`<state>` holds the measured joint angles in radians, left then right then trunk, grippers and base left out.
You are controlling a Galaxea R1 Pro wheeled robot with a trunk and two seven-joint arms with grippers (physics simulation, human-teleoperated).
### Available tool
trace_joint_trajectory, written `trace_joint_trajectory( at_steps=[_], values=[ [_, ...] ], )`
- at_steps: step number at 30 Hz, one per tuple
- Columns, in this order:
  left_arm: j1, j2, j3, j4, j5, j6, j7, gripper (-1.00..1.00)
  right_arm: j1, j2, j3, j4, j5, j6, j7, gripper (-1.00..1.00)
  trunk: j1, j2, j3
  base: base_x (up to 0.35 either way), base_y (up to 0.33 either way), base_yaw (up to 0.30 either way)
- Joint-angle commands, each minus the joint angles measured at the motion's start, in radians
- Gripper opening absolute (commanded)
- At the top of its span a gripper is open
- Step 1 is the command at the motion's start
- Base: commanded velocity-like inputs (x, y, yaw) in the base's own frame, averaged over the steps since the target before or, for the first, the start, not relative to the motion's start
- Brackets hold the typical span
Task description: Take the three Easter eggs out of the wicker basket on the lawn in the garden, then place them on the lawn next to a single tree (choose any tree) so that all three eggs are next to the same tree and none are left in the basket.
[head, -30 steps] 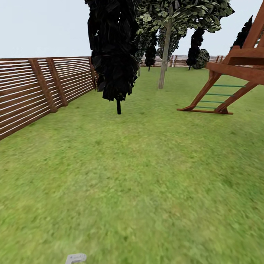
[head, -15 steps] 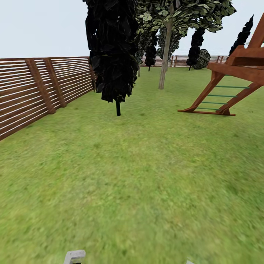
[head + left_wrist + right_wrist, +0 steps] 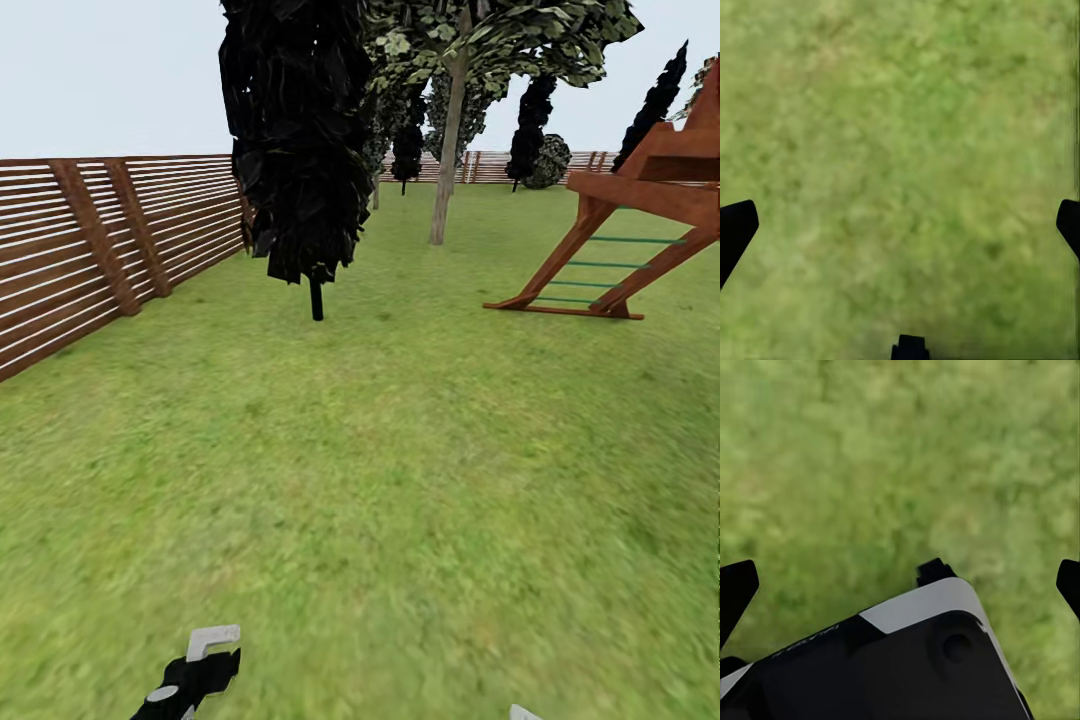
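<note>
Lawn (image 3: 900, 150) beneath left end effector (image 3: 900, 225): spread wide, empty; right likewise.

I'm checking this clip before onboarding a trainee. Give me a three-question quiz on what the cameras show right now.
1. True or false: the brown slatted fence runs along the head view's left side.
2. The wooden climbing frame has rungs of which colour: A red, B green, C white?
3. What lies under the left gripper in its wrist view?

Key: 1 true; 2 B; 3 bare lawn, with its fingers spread wide and nothing between them.
</note>
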<state>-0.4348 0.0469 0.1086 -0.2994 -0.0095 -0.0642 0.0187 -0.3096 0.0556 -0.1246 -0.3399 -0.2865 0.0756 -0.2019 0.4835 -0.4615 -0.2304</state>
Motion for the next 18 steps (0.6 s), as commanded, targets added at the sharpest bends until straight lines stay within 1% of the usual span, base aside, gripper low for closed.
trace_joint_trajectory(
  at_steps=[1, 5, 7, 11, 12, 14, 18],
  values=[
    [-0.001, -0.001, 0.002, -0.001, -0.002, -0.004, 0.001, 1.0, 0.0, 0.001, -0.002, -0.002, -0.006, 0.003, -0.004, 1.0, 0.001, -0.001, -0.002, 0.324, -0.012, -0.191],
    [-0.001, -0.002, -0.001, -0.005, -0.004, -0.006, -0.001, 1.0, 0.0, 0.001, -0.004, -0.002, -0.008, 0.0, -0.004, 1.0, 0.001, -0.001, -0.003, 0.328, -0.005, -0.238],
    [-0.001, -0.002, -0.001, -0.006, -0.01, -0.006, -0.001, 1.0, 0.0, 0.001, -0.004, 0.0, -0.009, 0.0, -0.004, 1.0, 0.001, -0.001, -0.004, 0.331, -0.001, -0.26],
    [-0.001, -0.001, -0.003, -0.007, -0.051, -0.007, -0.002, 1.0, 0.0, 0.001, -0.002, 0.005, -0.009, -0.001, -0.004, 1.0, 0.001, -0.001, -0.006, 0.334, 0.0, -0.26],
    [-0.001, 0.0, -0.003, -0.007, -0.055, -0.008, -0.002, 1.0, 0.0, 0.001, -0.002, 0.005, -0.009, -0.001, -0.004, 1.0, 0.001, -0.001, -0.007, 0.335, 0.0, -0.216],
    [-0.001, 0.003, -0.004, -0.014, -0.066, -0.008, -0.002, 1.0, 0.0, 0.001, 0.002, 0.004, -0.009, -0.002, -0.004, 1.0, 0.001, -0.001, -0.008, 0.336, 0.0, -0.108],
    [-0.001, 0.004, -0.004, -0.028, -0.072, -0.008, -0.001, 1.0, 0.0, 0.001, 0.004, 0.003, -0.009, -0.002, -0.004, 1.0, 0.001, -0.001, -0.008, 0.336, 0.0, -0.034]
  ],
)
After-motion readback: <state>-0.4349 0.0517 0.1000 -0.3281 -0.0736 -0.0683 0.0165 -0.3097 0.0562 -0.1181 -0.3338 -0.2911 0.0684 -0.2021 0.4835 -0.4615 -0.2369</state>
